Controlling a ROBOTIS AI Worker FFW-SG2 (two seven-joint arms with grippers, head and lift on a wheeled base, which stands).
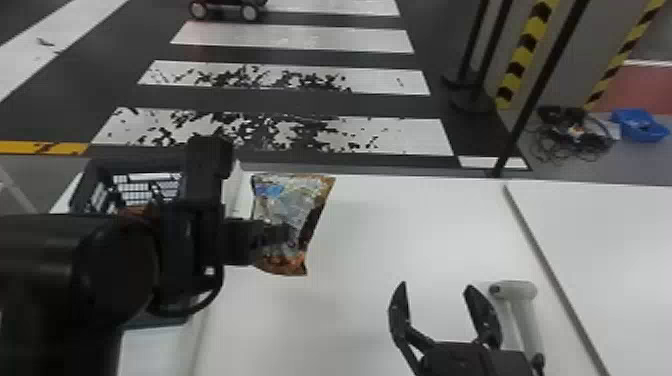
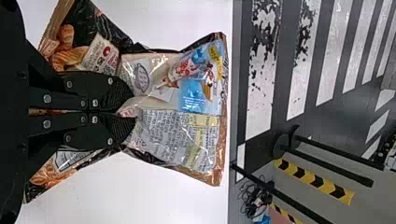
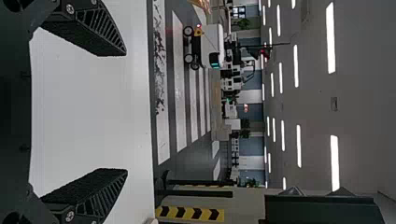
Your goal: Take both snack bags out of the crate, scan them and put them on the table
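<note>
My left gripper (image 1: 280,234) is shut on a snack bag (image 1: 287,200), which hangs upright above the white table (image 1: 380,230), right of the crate (image 1: 82,192). In the left wrist view the left gripper (image 2: 134,112) pinches the snack bag (image 2: 175,140) across its middle, its printed back showing. Something orange-brown (image 1: 137,212) shows in the crate, partly hidden by the left arm. My right gripper (image 1: 435,286) stands open over the table's near part, nothing between its fingers; the right wrist view shows the right gripper (image 3: 125,112) likewise. Beside it lies a white handheld scanner (image 1: 529,320).
The left arm covers much of the crate. A seam (image 1: 537,245) crosses the table right of the scanner. Beyond the far edge are a striped floor, black posts (image 1: 530,100), a heap of cables (image 1: 575,135) and a blue bin (image 1: 640,125).
</note>
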